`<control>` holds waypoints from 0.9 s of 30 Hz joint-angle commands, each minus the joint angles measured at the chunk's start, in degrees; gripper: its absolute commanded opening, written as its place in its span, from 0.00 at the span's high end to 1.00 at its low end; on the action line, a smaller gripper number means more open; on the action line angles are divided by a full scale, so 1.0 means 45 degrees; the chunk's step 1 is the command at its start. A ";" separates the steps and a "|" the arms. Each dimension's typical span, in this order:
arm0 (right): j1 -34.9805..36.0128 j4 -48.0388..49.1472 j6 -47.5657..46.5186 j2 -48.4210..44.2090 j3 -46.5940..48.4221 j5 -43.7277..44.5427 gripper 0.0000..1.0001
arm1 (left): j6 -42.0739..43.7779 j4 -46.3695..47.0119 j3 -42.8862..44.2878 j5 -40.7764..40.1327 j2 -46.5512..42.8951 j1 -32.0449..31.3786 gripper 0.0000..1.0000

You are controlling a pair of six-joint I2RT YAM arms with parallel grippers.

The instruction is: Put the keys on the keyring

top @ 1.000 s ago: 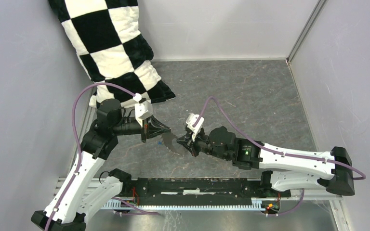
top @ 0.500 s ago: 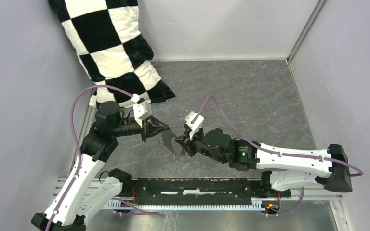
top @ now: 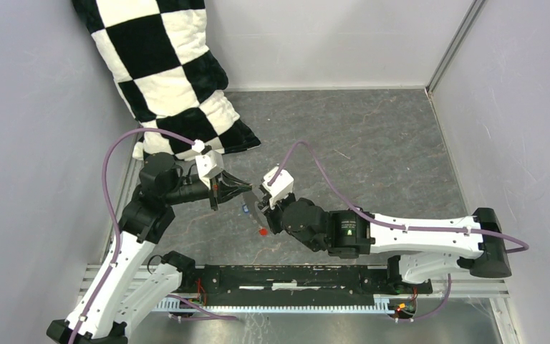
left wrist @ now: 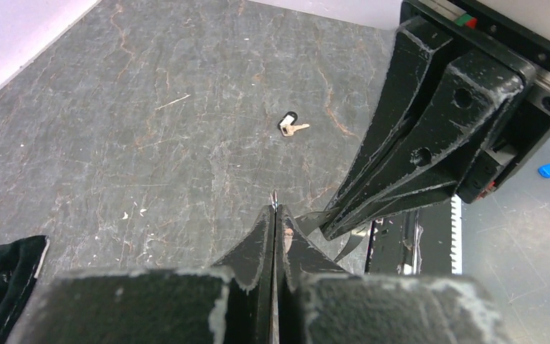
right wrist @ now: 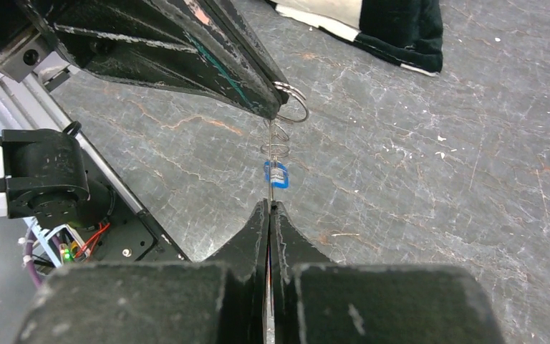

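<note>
Both grippers were pressed together on the keyring [right wrist: 271,195], seen edge-on as a thin wire above the table [top: 372,136]. The left gripper [left wrist: 273,211] pinched its far end and the right gripper [right wrist: 271,209] its near end. The blue key [right wrist: 277,174] hung against the wire between the tips, apparently already threaded. The red key [top: 262,231] showed just near of the right gripper; whether it hung from the ring or lay on the table couldn't be told. The dark key [left wrist: 290,125] lay loose on the table, well apart, so it at least was not yet on. The hoop's outline and the small loops at the left tip were hard to make out.
</note>
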 commanded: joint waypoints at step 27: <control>-0.0890 0.2004 -0.5315 -0.5364 -0.1956 -0.5096 0.02 | 0.2226 -0.0428 0.0385 0.5784 -0.0497 -0.0019 0.98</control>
